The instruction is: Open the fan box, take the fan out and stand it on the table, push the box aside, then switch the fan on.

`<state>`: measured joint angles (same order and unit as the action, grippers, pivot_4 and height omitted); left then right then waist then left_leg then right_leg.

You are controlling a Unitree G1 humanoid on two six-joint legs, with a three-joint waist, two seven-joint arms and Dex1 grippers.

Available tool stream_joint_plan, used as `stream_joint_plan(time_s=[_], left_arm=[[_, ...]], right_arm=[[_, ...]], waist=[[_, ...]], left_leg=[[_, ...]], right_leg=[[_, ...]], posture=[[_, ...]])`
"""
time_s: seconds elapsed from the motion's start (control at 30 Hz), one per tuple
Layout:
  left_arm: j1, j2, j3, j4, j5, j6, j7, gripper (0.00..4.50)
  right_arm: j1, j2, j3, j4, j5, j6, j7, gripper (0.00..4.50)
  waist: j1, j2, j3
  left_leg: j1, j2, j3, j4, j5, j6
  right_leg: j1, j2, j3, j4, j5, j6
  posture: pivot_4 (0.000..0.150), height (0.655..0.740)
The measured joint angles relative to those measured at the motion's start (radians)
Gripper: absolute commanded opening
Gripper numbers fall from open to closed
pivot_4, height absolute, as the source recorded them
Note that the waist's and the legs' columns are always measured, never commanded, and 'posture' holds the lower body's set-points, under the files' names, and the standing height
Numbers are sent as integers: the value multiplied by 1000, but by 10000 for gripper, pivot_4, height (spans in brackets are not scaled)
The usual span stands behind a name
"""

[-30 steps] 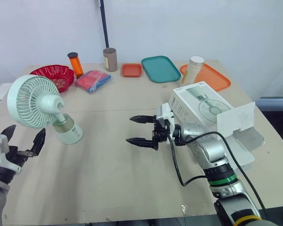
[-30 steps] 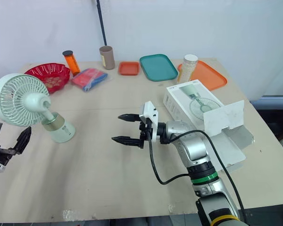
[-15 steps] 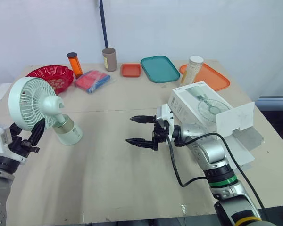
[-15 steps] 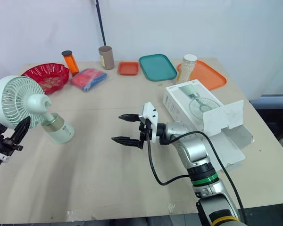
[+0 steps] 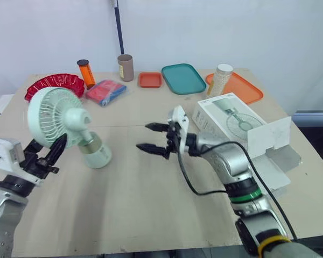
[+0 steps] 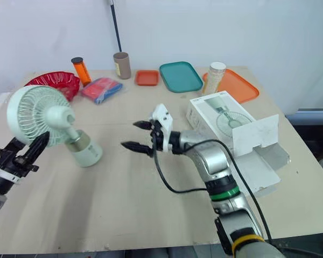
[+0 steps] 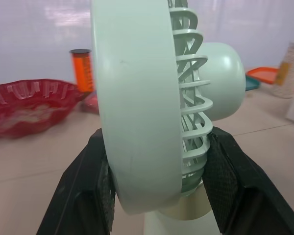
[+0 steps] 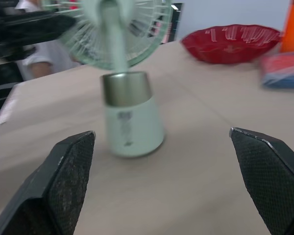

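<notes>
The left fingers [image 7: 85, 186] clasp the head of the fan [image 5: 56, 115], whose base rests on the table [image 5: 124, 209] at the robot's left. The right fingers [image 5: 157, 127] hang wide apart over mid-table, pointing toward it, with the box [image 5: 226, 115] just beside that arm.

The pale green fan [image 6: 43, 119] stands on the left of the counter [image 6: 124, 204], its head leaning left over its base. The left gripper [image 6: 29, 141] has its jaws astride the lower rim of the fan's head. The right gripper [image 6: 130, 134] hovers over mid-counter, jaws spread wide, tips aimed at the fan and well apart from it. Behind its arm lies the fan box [image 6: 218, 115], end flap open. Along the far edge stand a red basket [image 6: 54, 83], an orange bottle [image 6: 78, 69] and a teal tray [image 6: 181, 77].
</notes>
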<state>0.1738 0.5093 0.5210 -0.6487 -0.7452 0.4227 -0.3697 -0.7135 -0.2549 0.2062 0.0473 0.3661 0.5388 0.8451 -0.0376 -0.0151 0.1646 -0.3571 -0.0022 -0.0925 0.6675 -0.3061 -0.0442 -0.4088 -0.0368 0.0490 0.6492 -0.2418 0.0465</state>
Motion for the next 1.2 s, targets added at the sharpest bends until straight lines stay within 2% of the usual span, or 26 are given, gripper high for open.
stream_joint_plan(time_s=[0.27, 0.43, 0.57, 0.97, 1.2], left_arm=[[-193, 9, -177, -4, 68, 23, 54, 19337], [-269, -22, -271, 80, 162, 22, 84, 19337], [-279, -35, -293, 93, 198, 19, 85, 19337], [-314, -65, -320, 95, 240, 45, 125, 19337], [-315, -66, -320, 89, 239, 56, 124, 19337]], right_arm=[[-53, 57, 3, 59, -43, 55, -94, 45000], [-83, 100, -2, 58, -57, 101, -169, 45000], [-83, 115, -6, 58, -57, 118, -194, 45000], [-116, 207, 27, 59, -79, 138, -256, 45000], [-164, 239, 24, 150, -104, 99, -279, 45000]], waist=[[-1, 0, 0], [-10, 0, 0], [-9, 0, 0], [-10, 0, 0], [-10, 0, 0]], left_leg=[[-4, -1, 0, -1, 1, -6], [-6, 0, 0, -1, 2, -6], [-14, -1, 0, 1, 3, -9], [-14, -2, 0, 1, 4, -10], [-14, -2, 0, 1, 4, -10]], right_leg=[[-4, -1, 0, 0, 0, 0], [-8, 0, 0, 2, 0, 0], [-16, -1, 0, 6, 0, 0], [-17, -2, 0, 9, 0, 0], [-17, -2, 0, 10, 0, 0]], posture=[[1500, 7400], [1500, 7400], [1500, 7400], [1500, 7400], [1500, 7400]])
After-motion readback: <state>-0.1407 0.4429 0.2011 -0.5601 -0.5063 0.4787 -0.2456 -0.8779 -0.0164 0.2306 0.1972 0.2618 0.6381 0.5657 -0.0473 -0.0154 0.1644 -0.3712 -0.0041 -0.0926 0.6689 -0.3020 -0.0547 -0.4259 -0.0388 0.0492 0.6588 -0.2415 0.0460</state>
